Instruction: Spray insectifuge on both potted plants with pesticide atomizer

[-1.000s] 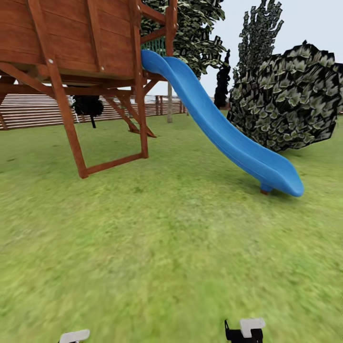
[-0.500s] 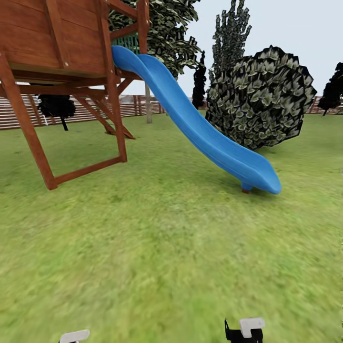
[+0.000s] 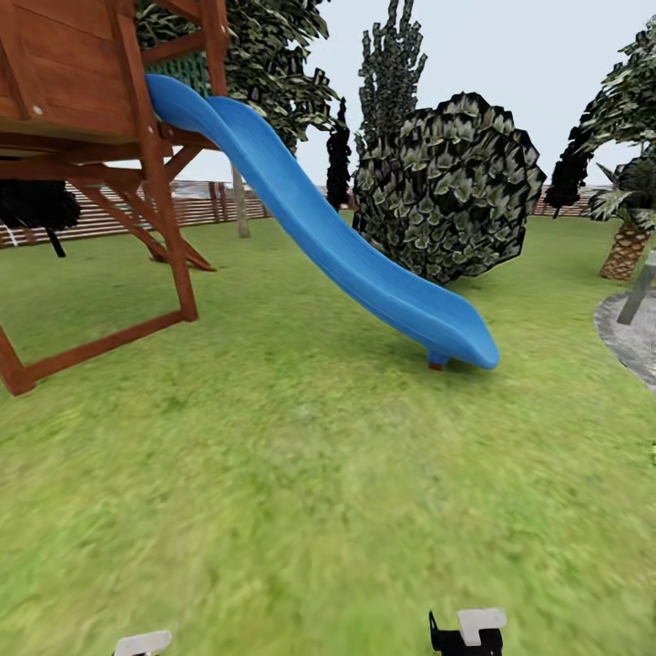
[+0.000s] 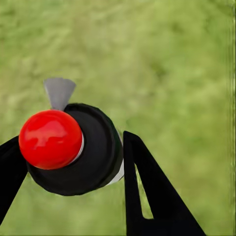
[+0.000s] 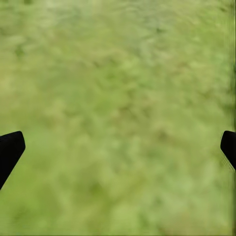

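Observation:
In the left wrist view my left gripper [image 4: 69,146] is shut on the pesticide atomizer [image 4: 96,155], seen from above: a dark round body with a red cap [image 4: 50,138], a thin white band and a small grey nozzle [image 4: 59,92]. Both black fingers press its sides, with lawn below. My right gripper [image 5: 121,141] is open with its fingers far apart and only grass between them. The garden lawn [image 3: 319,474] spreads ahead in the head view, and the edge of the grey stone patio [image 3: 629,339] shows at the far right. The potted plants are out of view.
A wooden play tower [image 3: 91,109] with a blue slide [image 3: 319,228] stands ahead to the left. A big round dark bush [image 3: 451,191] sits behind the slide's foot. A palm [image 3: 627,251] and a grey post [image 3: 638,290] are at the right, with a slat fence [image 3: 200,208] behind.
The whole head view has swung to the right, so tower, slide and bush sit further left in the picture. The palm, the grey post and the patio edge have come into view.

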You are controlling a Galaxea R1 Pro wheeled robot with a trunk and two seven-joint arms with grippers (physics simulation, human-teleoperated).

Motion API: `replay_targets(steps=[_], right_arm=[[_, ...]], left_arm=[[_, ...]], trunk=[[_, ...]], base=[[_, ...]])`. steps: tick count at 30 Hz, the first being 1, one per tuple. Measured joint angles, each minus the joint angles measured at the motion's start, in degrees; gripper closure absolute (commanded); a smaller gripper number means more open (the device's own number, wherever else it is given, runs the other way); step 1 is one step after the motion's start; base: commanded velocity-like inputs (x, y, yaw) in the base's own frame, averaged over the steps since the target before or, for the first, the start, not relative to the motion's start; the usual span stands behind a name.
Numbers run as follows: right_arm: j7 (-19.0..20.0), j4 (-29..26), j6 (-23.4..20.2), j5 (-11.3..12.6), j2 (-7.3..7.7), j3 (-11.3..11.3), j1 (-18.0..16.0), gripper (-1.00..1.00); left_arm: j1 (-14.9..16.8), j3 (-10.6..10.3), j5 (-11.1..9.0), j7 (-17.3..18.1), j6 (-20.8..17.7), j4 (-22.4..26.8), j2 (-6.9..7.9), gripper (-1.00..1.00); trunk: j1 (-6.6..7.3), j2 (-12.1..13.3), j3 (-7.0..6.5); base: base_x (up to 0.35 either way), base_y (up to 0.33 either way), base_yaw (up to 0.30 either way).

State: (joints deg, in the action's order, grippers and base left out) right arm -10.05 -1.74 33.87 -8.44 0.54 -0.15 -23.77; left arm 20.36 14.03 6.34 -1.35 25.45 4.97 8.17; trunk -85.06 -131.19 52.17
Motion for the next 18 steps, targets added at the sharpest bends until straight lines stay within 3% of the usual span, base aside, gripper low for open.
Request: replay_targets(steps=[15,18], right_arm=[[0.01,0.0,0.0,0.0,0.0,0.0,0.0,-1.0],[0.01,0.0,0.0,0.0,0.0,0.0,0.0,-1.0]], left_arm=[[0.0,0.0,0.08,0.0,0.0,-0.09,0.09,1.0],[0.0,-0.01,0.09,0.0,0.0,-0.09,0.09,1.0]], trunk=[[0.0,0.0,0.0],[0.03,0.0,0.0]], base=[[0.34,0.0,-0.264],[0.684,0.0,-0.264]])
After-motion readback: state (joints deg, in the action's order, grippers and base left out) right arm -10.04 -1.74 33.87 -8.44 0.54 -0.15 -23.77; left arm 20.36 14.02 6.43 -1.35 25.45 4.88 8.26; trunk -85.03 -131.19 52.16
